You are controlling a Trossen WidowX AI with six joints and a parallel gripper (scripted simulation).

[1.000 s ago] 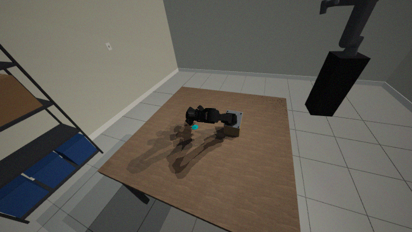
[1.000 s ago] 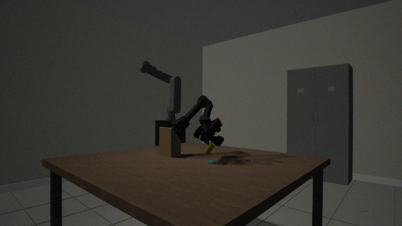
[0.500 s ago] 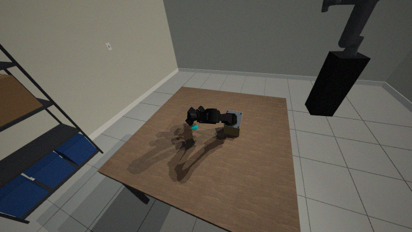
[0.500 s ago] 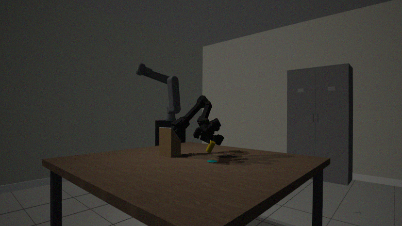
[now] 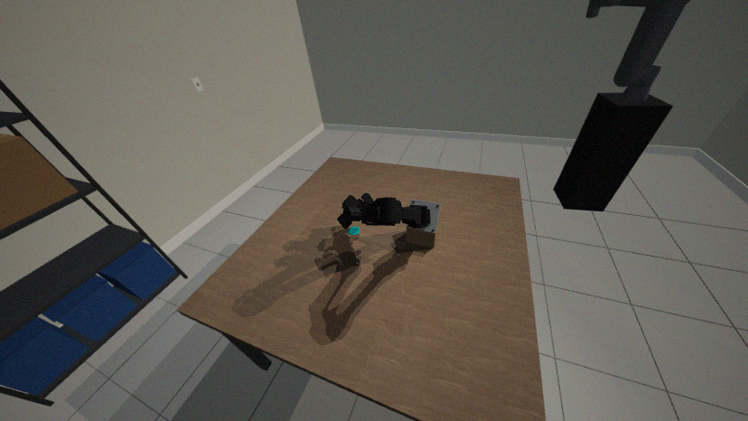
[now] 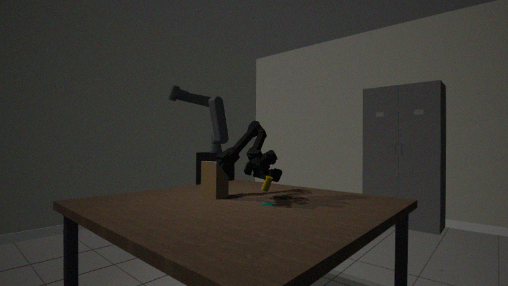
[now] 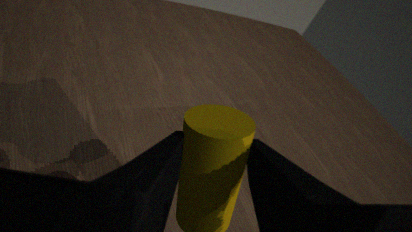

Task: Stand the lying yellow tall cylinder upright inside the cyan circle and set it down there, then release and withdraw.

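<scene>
The yellow tall cylinder (image 6: 267,183) (image 7: 212,160) is held above the table, tilted a little from upright, its top leaning to the right in the exterior view. My gripper (image 7: 216,143) is shut on it, one finger on each side in the wrist view. In the top view the cylinder is hidden by the arm. The cyan circle (image 5: 353,230) (image 6: 267,204) lies flat on the table, below the cylinder in the exterior view and just in front of the gripper end of the arm in the top view. The circle is not in the wrist view.
The arm stands on a box-shaped base (image 5: 421,238) (image 6: 209,180) on the wooden table (image 5: 460,313) (image 6: 170,220). Arm shadows fall around the circle. Off the table are a second arm on a black pedestal (image 5: 612,151), a shelf with blue bins (image 5: 94,313) and a grey cabinet (image 6: 401,156).
</scene>
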